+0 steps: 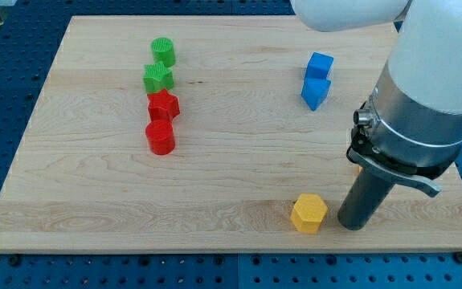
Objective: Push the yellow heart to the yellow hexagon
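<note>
A yellow hexagon (308, 213) lies near the board's bottom edge, right of centre. My tip (351, 225) rests on the board just to the right of it, a small gap apart. The rod rises from there into the grey and white arm (423, 104), which covers the board's right part. A thin yellow-orange sliver (357, 168) shows at the arm's left edge, above the tip. It may be the yellow heart, but its shape is hidden by the arm.
A column at the view's left holds a green cylinder (164, 52), a green star (158, 78), a red star (164, 105) and a red cylinder (160, 137). Two blue blocks (320, 64) (315, 92) touch at the upper right. The board's bottom edge (214, 250) is close to the hexagon.
</note>
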